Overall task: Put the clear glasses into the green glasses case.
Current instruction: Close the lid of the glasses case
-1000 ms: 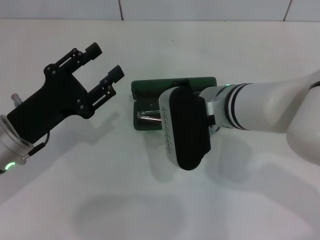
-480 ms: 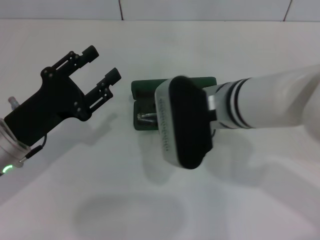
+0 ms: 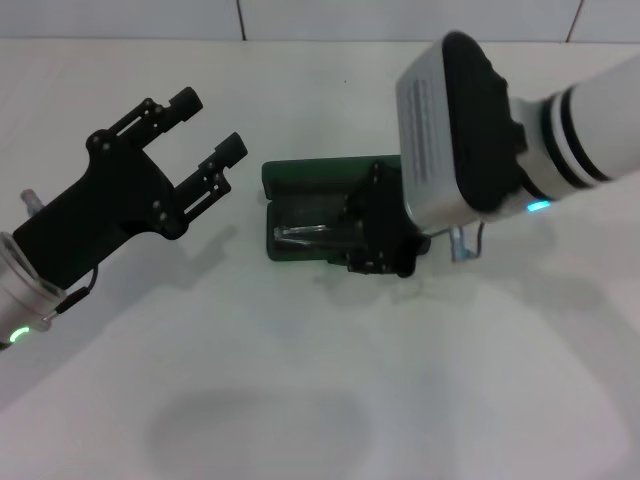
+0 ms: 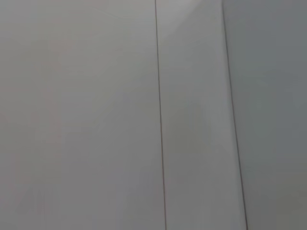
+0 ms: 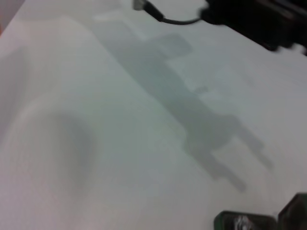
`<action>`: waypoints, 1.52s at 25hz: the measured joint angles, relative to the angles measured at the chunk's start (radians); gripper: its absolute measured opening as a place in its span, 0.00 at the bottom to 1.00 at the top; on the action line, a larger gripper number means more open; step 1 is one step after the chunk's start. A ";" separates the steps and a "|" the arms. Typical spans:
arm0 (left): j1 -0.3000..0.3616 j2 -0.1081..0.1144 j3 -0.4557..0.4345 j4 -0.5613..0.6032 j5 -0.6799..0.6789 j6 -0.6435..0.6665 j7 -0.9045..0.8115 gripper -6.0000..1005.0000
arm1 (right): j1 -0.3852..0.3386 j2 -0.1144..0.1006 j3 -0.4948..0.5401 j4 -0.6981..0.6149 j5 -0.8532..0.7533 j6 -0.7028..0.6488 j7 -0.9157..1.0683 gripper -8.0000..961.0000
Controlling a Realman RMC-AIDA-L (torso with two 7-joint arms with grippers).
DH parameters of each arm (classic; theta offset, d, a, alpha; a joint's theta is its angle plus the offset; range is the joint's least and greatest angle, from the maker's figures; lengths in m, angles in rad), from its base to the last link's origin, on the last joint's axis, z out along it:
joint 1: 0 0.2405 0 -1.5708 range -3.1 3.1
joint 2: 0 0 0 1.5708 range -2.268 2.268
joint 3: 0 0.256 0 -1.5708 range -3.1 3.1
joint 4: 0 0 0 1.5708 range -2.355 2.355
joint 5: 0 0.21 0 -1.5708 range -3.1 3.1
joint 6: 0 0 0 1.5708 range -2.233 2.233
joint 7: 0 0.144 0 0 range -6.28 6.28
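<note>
The case [image 3: 300, 205] lies open just above the middle of the head view, lid laid back toward the top of the frame and tray toward the bottom, so the dark lining faces up to receive its load. The glasses [image 3: 305, 234] already lie in the tray as a pale glint along its left part; how squarely they are seated I cannot tell, since the rest of the tray is hidden. The right gripper [image 3: 378, 232] hangs over the right half of the case, its dark fingers pointing down into the tray, with the pale wrist housing above it at the upper right. That posture suits setting the glasses down from above, though whether the fingers are parted or closed, and whether they have hold of the frame, cannot be made out. The left gripper [image 3: 205, 125] is held at the upper left, well apart from the case, its fingers spread wide with nothing between them; it seems parked there to leave the other arm room. The left wrist view shows only blank pale surface. The right wrist view looks across the table [image 5: 96, 143], catching a green corner of the case at the lower right edge. Judging by this, the placing looks nearly done, with the lid not yet shut.
</note>
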 joint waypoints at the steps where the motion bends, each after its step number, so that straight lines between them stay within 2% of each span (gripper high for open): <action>1: 0.000 0.000 0.000 0.000 0.000 0.001 0.000 0.64 | 0.035 0.001 0.017 0.058 0.023 -0.007 0.001 0.34; 6: -0.002 0.000 0.000 0.000 0.001 0.001 -0.005 0.64 | 0.195 0.001 0.040 0.305 0.094 -0.008 0.003 0.34; 8: -0.002 0.000 0.000 0.000 0.002 0.001 -0.006 0.64 | 0.222 0.001 0.040 0.352 0.098 -0.003 0.003 0.34; 21: -0.002 0.000 0.000 0.000 0.003 -0.003 -0.018 0.64 | 0.225 0.000 0.043 0.371 0.029 -0.019 0.054 0.34; 29: -0.015 -0.001 0.000 0.000 0.003 -0.040 -0.043 0.64 | 0.251 0.005 0.031 0.445 0.023 0.075 0.056 0.34; 38: -0.026 -0.003 0.000 0.000 0.003 -0.061 -0.048 0.64 | 0.253 0.005 0.028 0.451 0.022 0.098 0.049 0.34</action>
